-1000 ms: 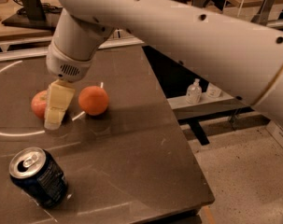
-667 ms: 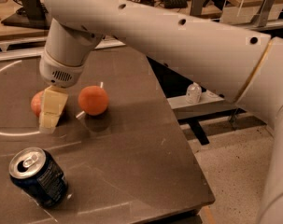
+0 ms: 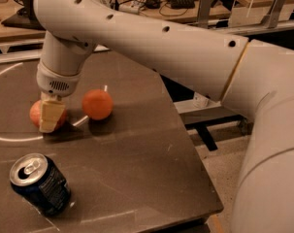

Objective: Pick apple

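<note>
The apple [image 3: 35,113] sits on the left part of the bench [image 3: 137,169], reddish-pink. It is mostly hidden, with only a rim of it showing either side of the gripper [image 3: 52,116], which has come down at a slant over it from the round wrist housing [image 3: 58,81]. The gripper's pale end covers the middle of the fruit and reaches almost to the bench surface. Whether it is spread around the apple or already clamped on it cannot be told from here, since the far side of the grasp is out of sight. The step in hand looks like the grasp itself, so the job is to close squarely across the widest part of the apple, low enough that the round skin cannot squirt upward, and to close gently. A hard, off-centre squeeze would likely roll the apple out sideways. The orange fruit [image 3: 97,104] lies just beside the apple to the right, apart from it but near, so any sideways nudge could set one knocking the other. A straight vertical lift is the safer way out. The blue can [image 3: 40,183] stands upright nearer the camera and well apart from the grasp. The big white arm [image 3: 151,38] spans the bench above it all, so the lift should clear the bench before the arm swings anywhere.
</note>
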`<state>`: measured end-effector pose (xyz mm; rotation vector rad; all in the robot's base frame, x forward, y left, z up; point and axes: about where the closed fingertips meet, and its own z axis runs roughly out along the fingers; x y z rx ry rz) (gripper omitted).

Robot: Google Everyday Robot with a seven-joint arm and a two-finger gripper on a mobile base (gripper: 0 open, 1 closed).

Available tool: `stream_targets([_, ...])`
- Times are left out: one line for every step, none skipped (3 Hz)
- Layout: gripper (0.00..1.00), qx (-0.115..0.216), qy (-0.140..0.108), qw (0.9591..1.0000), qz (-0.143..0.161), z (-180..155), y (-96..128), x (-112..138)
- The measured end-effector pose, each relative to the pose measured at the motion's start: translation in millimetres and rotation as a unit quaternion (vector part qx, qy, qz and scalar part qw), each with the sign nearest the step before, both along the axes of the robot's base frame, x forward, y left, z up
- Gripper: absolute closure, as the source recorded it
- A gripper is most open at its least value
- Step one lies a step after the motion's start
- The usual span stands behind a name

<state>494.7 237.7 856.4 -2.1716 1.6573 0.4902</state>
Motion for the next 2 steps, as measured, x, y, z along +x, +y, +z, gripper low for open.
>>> stream_targets([0.80, 0.052, -0.016, 0.9985, 0.007, 32.1, -2.3, -8.1])
stream_targets([1.00, 0.111, -0.027, 0.9934, 0.009, 76.5, -20.8, -13.7])
